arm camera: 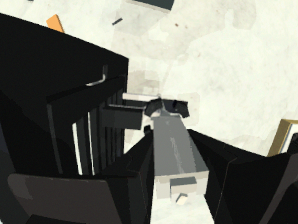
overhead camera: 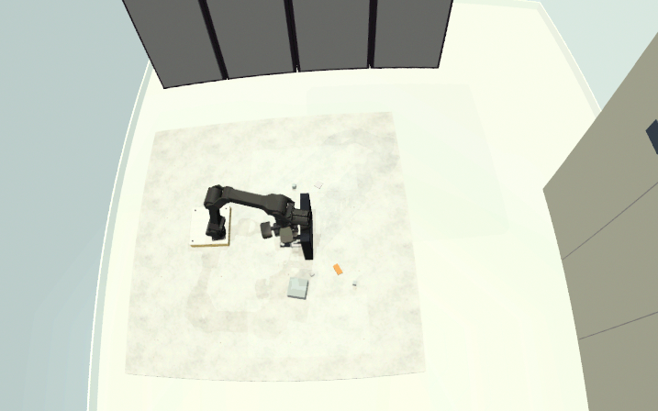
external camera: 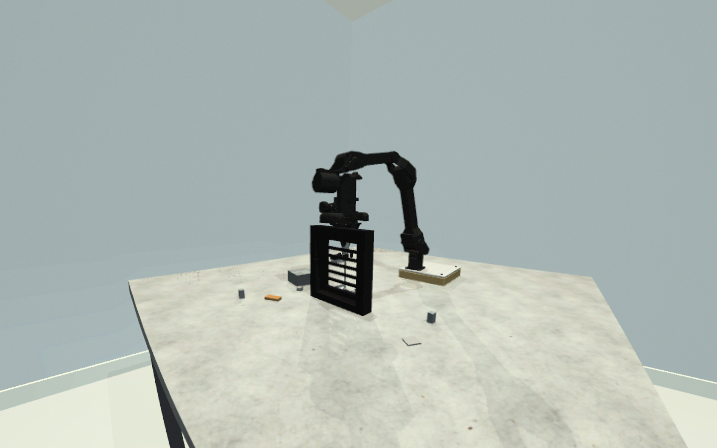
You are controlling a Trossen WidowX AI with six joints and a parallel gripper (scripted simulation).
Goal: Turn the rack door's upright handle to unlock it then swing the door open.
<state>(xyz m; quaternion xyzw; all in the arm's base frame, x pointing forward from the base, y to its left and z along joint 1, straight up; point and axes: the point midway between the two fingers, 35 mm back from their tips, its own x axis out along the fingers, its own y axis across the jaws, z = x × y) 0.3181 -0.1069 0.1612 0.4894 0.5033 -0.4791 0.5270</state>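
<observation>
My gripper (overhead camera: 276, 232) (external camera: 344, 242) (arm camera: 169, 136): squeezing the grey handle (arm camera: 176, 159)
Handle: middle of my wrist view
Black rack (overhead camera: 307, 250) (external camera: 367, 272) (arm camera: 35, 65): left side there
Orange block (overhead camera: 338, 269) (external camera: 273, 297) (arm camera: 55, 23): upper left there

Orange block (overhead camera: 338, 269) (external camera: 273, 297) (arm camera: 55, 23), lying flat out there on the pale tabletop | grey-green box (overhead camera: 297, 288) (external camera: 298, 277), sitting squat, small pale bit (overhead camera: 312, 274) (external camera: 299, 288) near its corner | little grey cube (overhead camera: 354, 283) (external camera: 241, 293) beyond the orange one | another small cube (overhead camera: 294, 186) (external camera: 431, 317) over by a thin flat piece (overhead camera: 318, 185) (external camera: 411, 342)
</observation>
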